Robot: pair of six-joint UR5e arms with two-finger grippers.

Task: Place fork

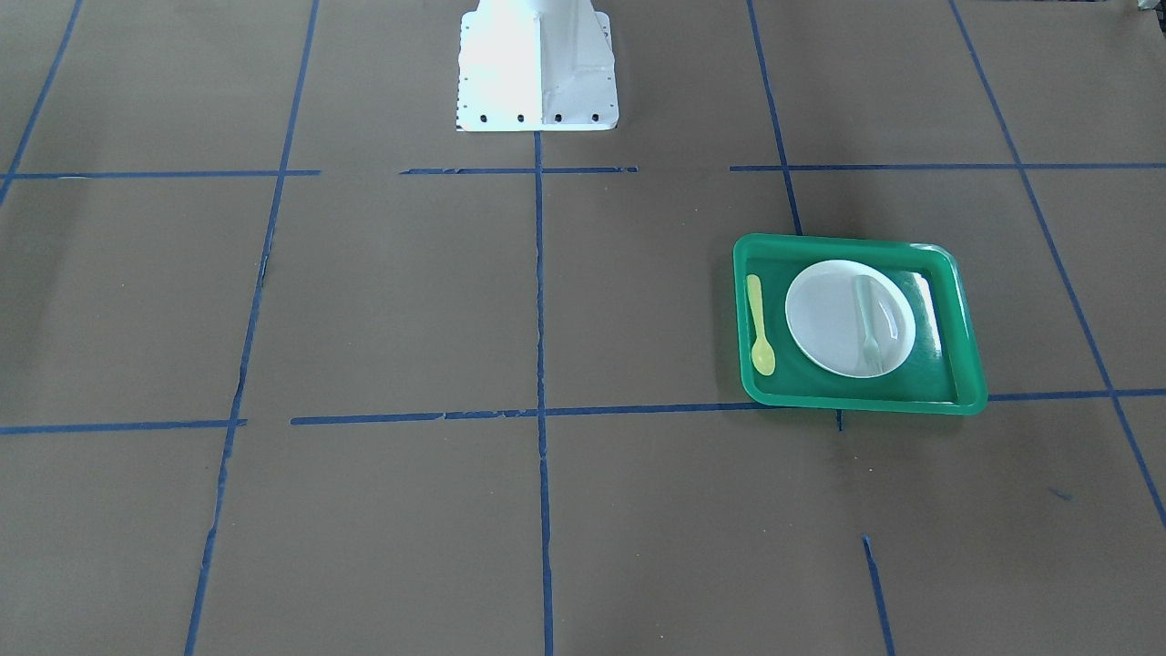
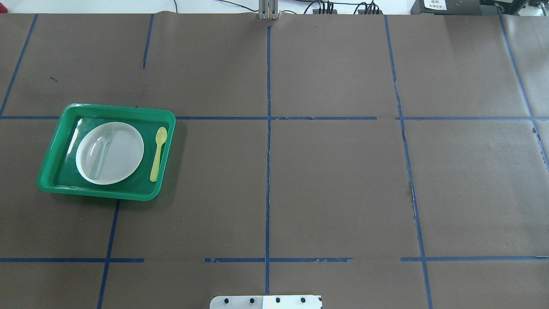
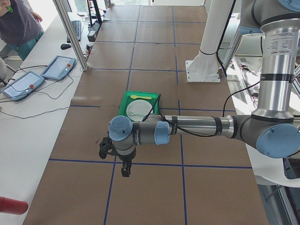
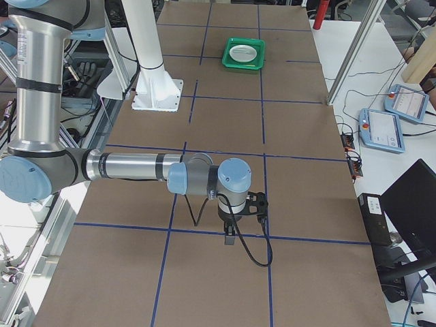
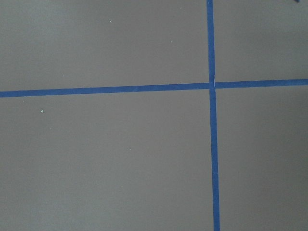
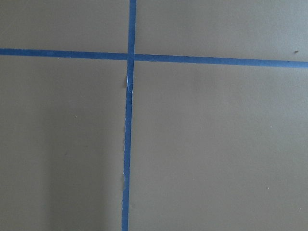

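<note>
The pale translucent fork (image 1: pixel 867 323) lies on a white plate (image 1: pixel 824 319) inside a green tray (image 1: pixel 856 244), tines toward the operators' side. It also shows in the overhead view (image 2: pixel 101 150), on the plate (image 2: pixel 124 156) in the tray (image 2: pixel 116 108) at the table's left. A yellow spoon (image 2: pixel 158 153) lies in the tray beside the plate. My left gripper (image 3: pixel 125 172) shows only in the exterior left view, hanging above bare table well short of the tray (image 3: pixel 125 101). My right gripper (image 4: pixel 230 240) shows only in the exterior right view, far from the tray (image 4: pixel 255 63). I cannot tell whether either is open or shut.
The white robot base (image 1: pixel 537 68) stands at the table's robot-side edge. Blue tape lines cross the brown table. A side bench with tablets (image 3: pixel 58 67) and a person (image 3: pixel 16 21) runs along the operators' side. Both wrist views show only brown surface and tape.
</note>
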